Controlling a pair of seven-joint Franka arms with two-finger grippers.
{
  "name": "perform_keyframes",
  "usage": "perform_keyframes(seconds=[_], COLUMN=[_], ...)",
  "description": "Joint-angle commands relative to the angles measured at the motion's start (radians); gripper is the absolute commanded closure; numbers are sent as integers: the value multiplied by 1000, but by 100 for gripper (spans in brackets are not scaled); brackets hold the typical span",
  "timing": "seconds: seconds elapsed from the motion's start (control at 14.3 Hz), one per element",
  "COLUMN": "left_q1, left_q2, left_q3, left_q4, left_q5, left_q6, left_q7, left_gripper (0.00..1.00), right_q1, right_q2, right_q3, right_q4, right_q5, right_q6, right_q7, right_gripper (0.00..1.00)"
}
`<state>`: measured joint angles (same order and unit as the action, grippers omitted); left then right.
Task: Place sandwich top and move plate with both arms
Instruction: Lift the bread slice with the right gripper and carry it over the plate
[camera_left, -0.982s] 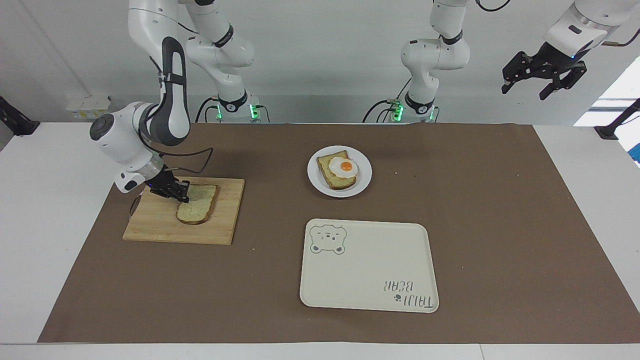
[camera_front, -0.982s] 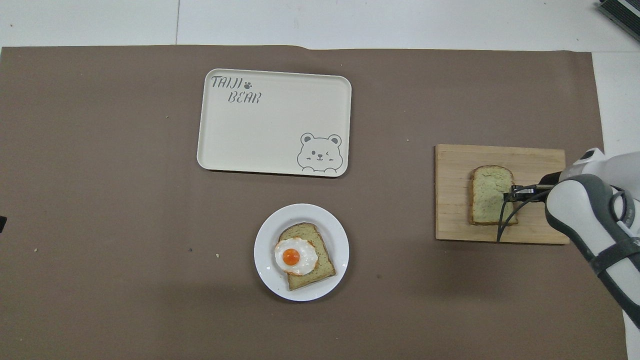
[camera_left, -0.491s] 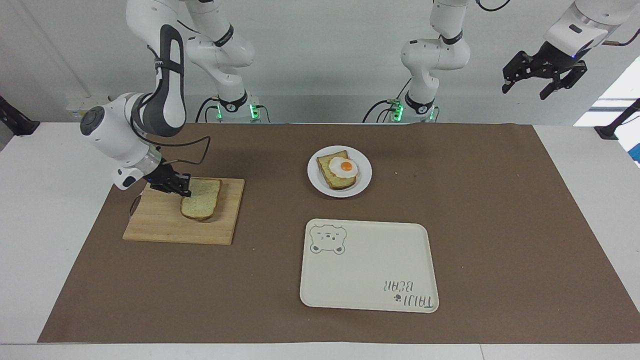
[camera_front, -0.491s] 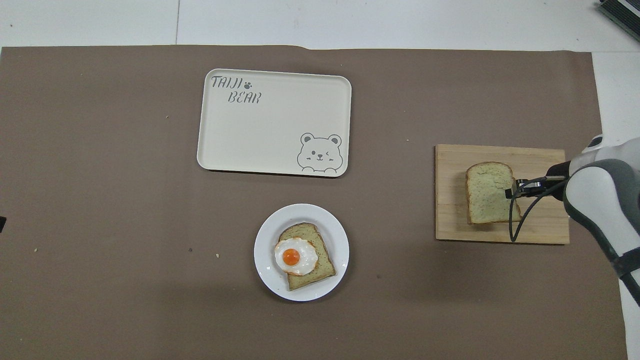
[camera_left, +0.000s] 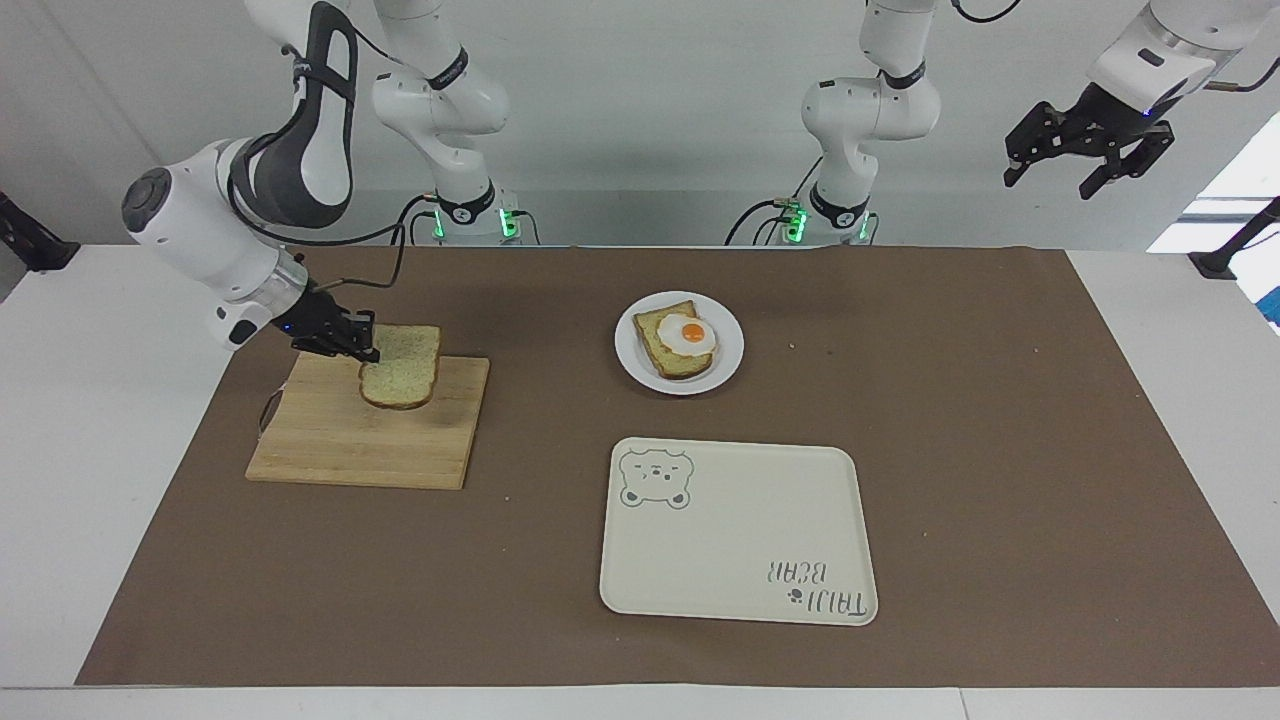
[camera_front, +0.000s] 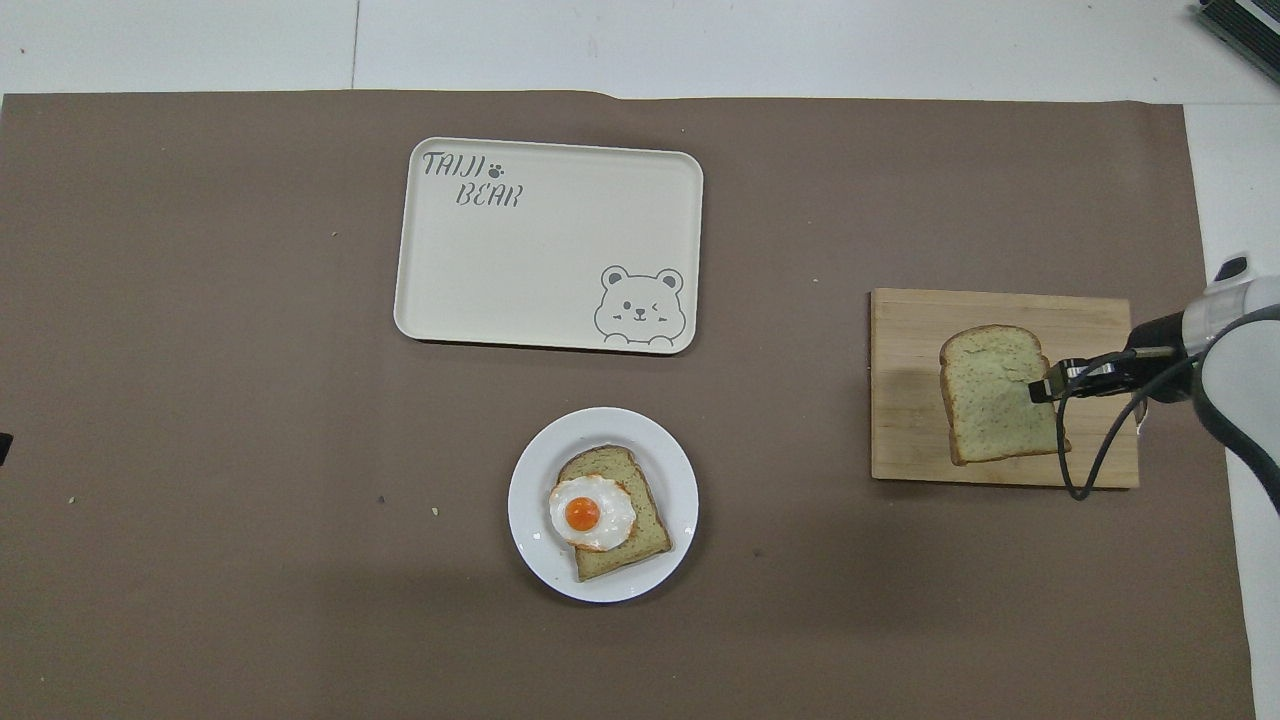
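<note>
- The right gripper (camera_left: 368, 349) is clamped on one edge of the plain bread slice (camera_left: 402, 366), which hangs clear above the wooden board (camera_left: 330, 440) at the right arm's end of the mat.
- The step in hand looks like carrying this top slice away.
- The plate (camera_left: 726, 362) with the egg slice (camera_left: 678, 345) sits mid-mat, near the robots' edge.
- Next, I judge, the slice must go over the plate and come down squarely on the egg.
- The left gripper (camera_left: 1090, 160) waits, spread wide, high off the mat's end.

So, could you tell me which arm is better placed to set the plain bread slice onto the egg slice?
The right. The right gripper is shut on the sandwich top, held over the cutting board. The left gripper waits open, high off the left arm's end of the table, away from the plate.
</note>
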<state>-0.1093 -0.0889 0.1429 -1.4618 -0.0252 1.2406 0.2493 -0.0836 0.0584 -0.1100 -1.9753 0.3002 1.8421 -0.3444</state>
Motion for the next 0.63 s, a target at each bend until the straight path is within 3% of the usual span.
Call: perform_keyframes(seconds=[0.0,0.35,0.56], left_q1=[-1,-1,-1], left_q2=[-23,-23,-23], left_q3=[3,3,3], left_q4=[-25,-25,-25], left_q5=[-4,-4,-4], left_q6=[2,3,2], left_q7=[7,7,7], left_gripper=[0,0,0], right_q1=[-4,-1,74], right_q2=[-18,-38,-49], right_q3=[3,29,62], right_q4=[16,41,26], right_q5=[39,79,77], right_q6=[-32,-127,-109], right_q7=[-33,-41,31], right_gripper=[100,100,100])
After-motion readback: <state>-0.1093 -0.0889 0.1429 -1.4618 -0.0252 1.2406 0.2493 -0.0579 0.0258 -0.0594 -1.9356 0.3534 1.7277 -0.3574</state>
